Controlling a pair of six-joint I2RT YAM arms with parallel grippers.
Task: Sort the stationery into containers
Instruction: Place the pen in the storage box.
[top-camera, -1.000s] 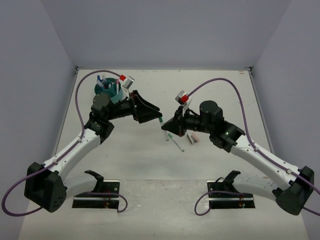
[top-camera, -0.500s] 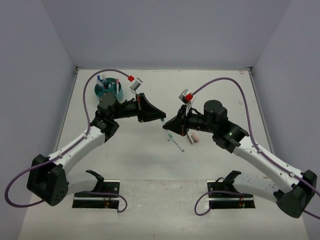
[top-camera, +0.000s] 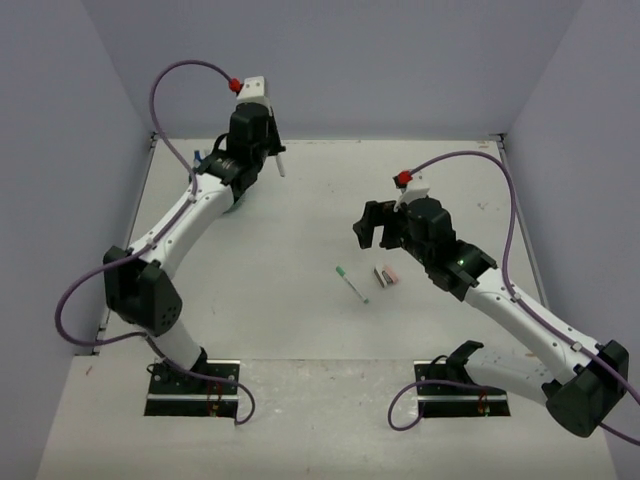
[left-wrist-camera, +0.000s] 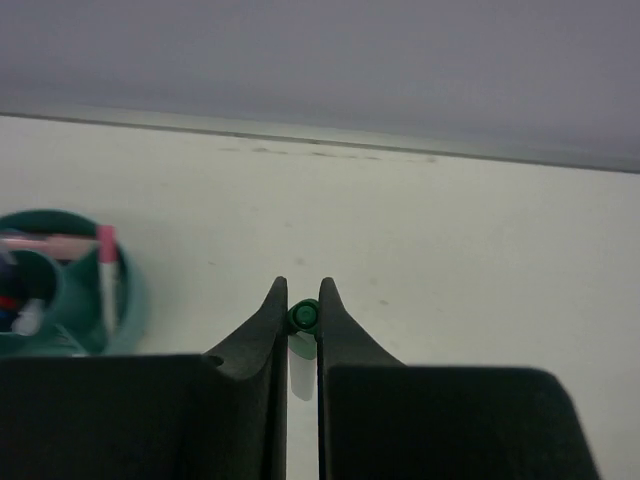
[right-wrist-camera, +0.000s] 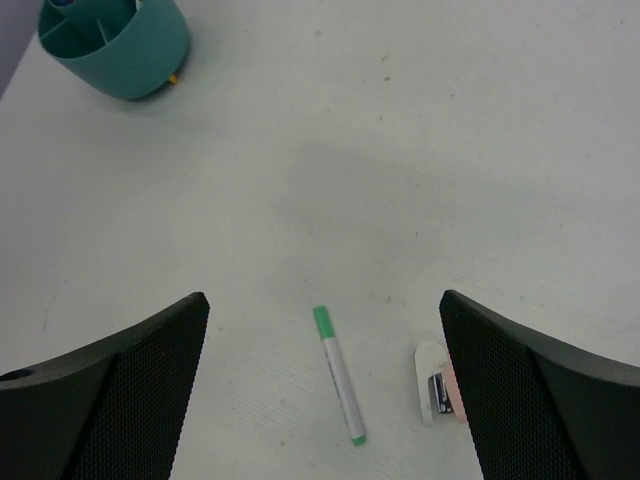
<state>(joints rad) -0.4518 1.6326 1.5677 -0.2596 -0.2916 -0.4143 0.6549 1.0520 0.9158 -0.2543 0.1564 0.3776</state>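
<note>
The pale tabletop (top-camera: 300, 335) carries a round teal tub (right-wrist-camera: 115, 40) at its far left, with a pink marker (left-wrist-camera: 106, 280) standing in one compartment. The left end effector (left-wrist-camera: 302, 298) hangs raised near the tub, clamped on a green-capped marker (left-wrist-camera: 303, 318). The right end effector (right-wrist-camera: 322, 300) is spread wide above a second green marker (right-wrist-camera: 338, 375) and, near it, a pink-white stapler (right-wrist-camera: 438, 385), both lying flat on the tabletop.

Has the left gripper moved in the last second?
Yes: the left gripper swung away from the loose green pen toward the far wall, holding a marker.
</note>
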